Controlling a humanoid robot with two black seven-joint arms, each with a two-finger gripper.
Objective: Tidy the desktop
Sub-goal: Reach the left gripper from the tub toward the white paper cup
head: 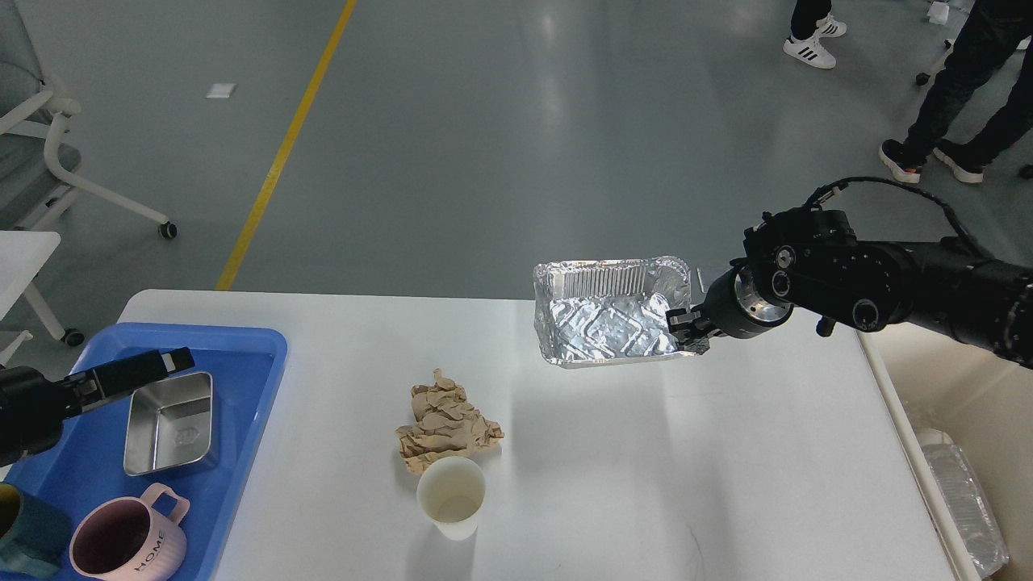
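While the right tool grips crinkled foil tray, left tool seems closed.

Floor: grey-green, smooth, glossy, with pale streaks of reflected light.
Line: yellow stripe, running diagonally from top centre down toward the left.
Patch: small white square on the floor, left of the stripe.
Chair: white frame on castors, far left, partly cut off.
Side table: white corner at the left edge.
People: dark trousers and shoes, top right, perhaps two or three.
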